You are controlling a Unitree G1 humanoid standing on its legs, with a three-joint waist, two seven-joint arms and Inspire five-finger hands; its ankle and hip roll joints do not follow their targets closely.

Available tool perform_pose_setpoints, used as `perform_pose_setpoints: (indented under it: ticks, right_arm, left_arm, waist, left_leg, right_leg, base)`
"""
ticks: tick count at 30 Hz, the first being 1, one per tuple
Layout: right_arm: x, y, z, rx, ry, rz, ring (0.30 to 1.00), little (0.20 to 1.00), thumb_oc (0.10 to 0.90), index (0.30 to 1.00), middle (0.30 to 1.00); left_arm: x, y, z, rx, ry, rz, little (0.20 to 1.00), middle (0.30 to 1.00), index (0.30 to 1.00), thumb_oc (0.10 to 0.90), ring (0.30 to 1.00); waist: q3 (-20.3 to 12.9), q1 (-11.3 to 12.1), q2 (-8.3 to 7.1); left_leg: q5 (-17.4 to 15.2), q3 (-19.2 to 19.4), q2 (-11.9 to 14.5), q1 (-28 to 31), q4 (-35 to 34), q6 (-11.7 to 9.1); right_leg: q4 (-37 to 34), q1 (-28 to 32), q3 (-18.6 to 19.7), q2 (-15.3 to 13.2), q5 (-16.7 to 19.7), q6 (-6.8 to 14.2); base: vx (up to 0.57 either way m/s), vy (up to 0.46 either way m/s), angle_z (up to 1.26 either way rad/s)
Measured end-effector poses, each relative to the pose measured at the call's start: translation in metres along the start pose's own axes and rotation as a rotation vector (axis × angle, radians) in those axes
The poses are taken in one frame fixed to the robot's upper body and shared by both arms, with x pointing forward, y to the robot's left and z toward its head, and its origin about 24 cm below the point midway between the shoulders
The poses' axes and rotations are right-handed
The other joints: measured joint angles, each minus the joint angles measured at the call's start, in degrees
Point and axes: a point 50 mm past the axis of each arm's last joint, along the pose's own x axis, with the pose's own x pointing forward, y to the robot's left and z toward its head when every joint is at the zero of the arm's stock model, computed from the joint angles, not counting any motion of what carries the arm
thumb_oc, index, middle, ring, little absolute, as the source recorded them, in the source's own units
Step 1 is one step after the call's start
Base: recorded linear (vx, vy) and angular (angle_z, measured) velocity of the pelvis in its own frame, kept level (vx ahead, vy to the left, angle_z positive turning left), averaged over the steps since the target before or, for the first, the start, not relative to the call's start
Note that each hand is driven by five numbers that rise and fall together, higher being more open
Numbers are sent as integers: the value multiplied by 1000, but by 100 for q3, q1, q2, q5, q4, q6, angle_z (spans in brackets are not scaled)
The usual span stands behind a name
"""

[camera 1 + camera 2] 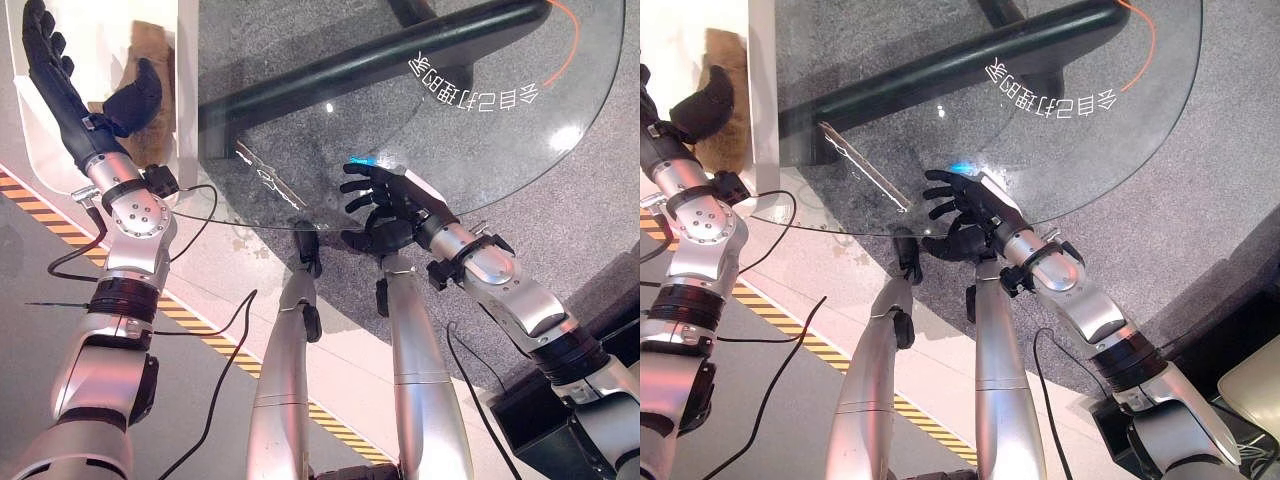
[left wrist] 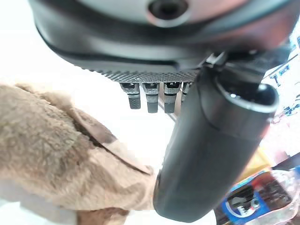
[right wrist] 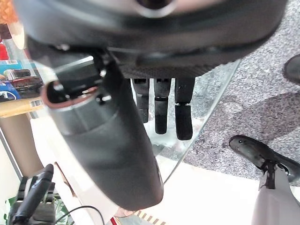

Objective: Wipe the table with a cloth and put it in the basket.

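Observation:
A brown fluffy cloth (image 1: 150, 45) lies inside the white basket (image 1: 186, 100) at the far left, on the round glass table (image 1: 470, 130). My left hand (image 1: 62, 85) hovers over the basket with straight fingers and its thumb (image 2: 211, 150) held out, open and empty. In the left wrist view the cloth (image 2: 56, 154) rests just below the fingers (image 2: 150, 96), apart from them. My right hand (image 1: 388, 212) sits at the near edge of the glass, fingers (image 3: 161, 108) relaxed and spread, holding nothing.
A dark tube-shaped table base (image 1: 380, 60) runs under the glass. Yellow-black floor tape (image 1: 60, 225) crosses the lower left. An orange line is printed on the glass at the upper right. A dark box (image 1: 535, 410) stands at the lower right.

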Motion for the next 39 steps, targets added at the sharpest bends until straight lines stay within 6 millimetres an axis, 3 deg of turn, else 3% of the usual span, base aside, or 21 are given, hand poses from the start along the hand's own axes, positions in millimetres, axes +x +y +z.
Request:
perform_pose_setpoints:
  ticks: [14,17,19,25,29,32,36,39]
  right_arm:
    - [-17,17,-42,36,157,-46,900,900,800,900,900]
    - [-24,25,-54,48,192,-71,900,900,800,900,900]
    - [-31,31,-64,57,226,-81,900,900,800,900,900]
    - [-64,41,-116,127,386,-136,900,900,800,900,900]
    - [-85,43,-137,162,460,-174,900,900,800,900,900]
    - [-94,56,-162,225,541,-194,900,900,800,900,900]
    - [-97,68,-171,284,559,-197,900,900,800,900,900]
    - [-98,70,-177,352,573,-240,900,900,800,900,900]
  left_arm:
    - [-5,11,29,-147,-127,70,900,900,900,800,900]
    - [-16,11,18,-134,-95,-9,900,900,900,800,900]
    - [-28,11,8,-142,-50,-75,900,900,900,800,900]
    - [-95,16,-37,-181,184,-247,900,900,900,800,900]
    - [-130,16,-59,-143,327,-343,900,900,900,800,900]
    - [-180,24,-87,-123,549,-468,900,900,900,800,900]
    - [-218,39,-111,-116,751,-509,900,900,900,800,900]
    - [-236,49,-126,-122,861,-465,900,900,900,800,900]
  waist:
    - [0,22,0]
    - [1,15,1]
    - [1,14,1]
    - [3,56,-3]
    - [3,163,-38]
    - [1,195,-160]
    - [-42,302,-344]
    - [-62,396,-348]
  left_leg:
    - [64,-9,32,838,-395,-41]
    - [77,-10,52,1063,-447,-47]
    - [75,-22,82,1266,-542,-54]
    - [73,-119,173,1983,-830,-67]
    - [99,-173,241,2356,-1020,-105]
    - [192,-261,378,3018,-1314,-127]
    - [150,-307,531,3682,-1582,-210]
    - [176,-359,629,3964,-1726,-250]
  right_leg:
    - [-230,740,-2,41,-12,-2]
    - [-293,959,-17,61,-27,-7]
    - [-403,1168,-37,89,-27,-8]
    - [-791,1939,-143,213,-43,17]
    - [-1029,2331,-210,279,-36,10]
    - [-1380,3039,-350,391,19,-41]
    - [-1692,3715,-414,487,33,-57]
    - [-1880,4044,-519,559,53,-61]
  base:
    - [-32,-36,-1]
    - [-86,-116,-3]
    - [-90,-120,-4]
    - [-135,-176,-3]
    - [-124,-165,0]
    - [-188,-259,3]
    - [-98,-190,-6]
    - [-64,-162,3]
